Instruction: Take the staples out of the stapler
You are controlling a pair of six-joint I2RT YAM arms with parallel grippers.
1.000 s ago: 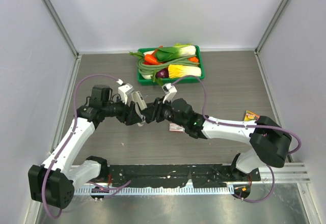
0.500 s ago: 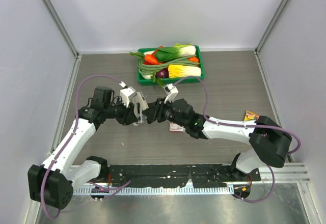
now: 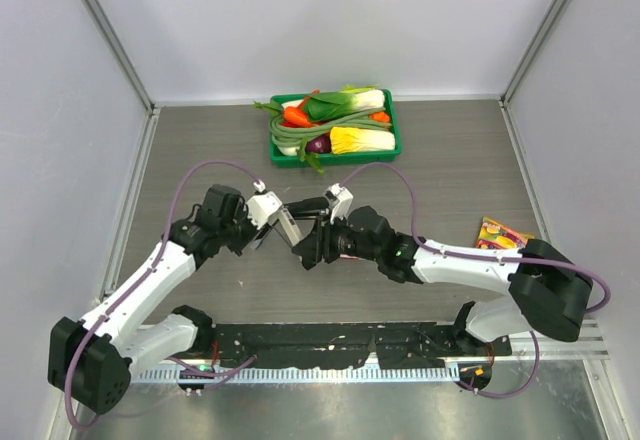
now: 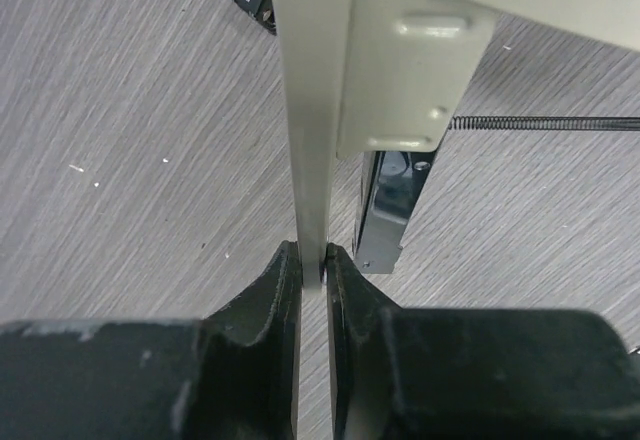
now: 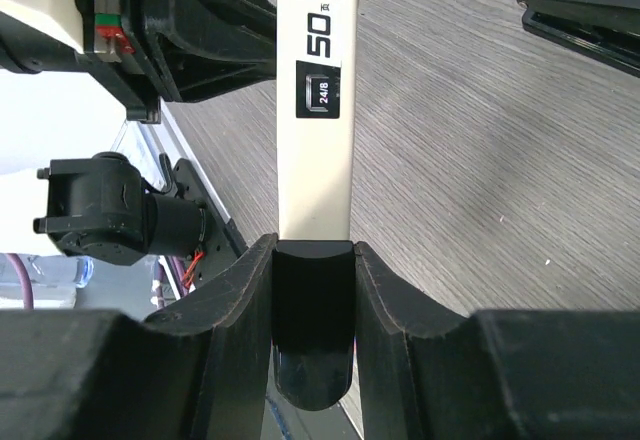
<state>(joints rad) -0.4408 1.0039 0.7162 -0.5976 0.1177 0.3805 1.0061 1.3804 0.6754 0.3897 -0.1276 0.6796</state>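
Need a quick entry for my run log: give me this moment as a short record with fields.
stapler: cream, marked 50 and 24/8, held between both grippers
left gripper: shut on the stapler's thin pale plate
right gripper: shut on the stapler's black end
spring: exposed, stretched out beside the plate
staples: none visible
also on the table: black stapler; green tray of vegetables
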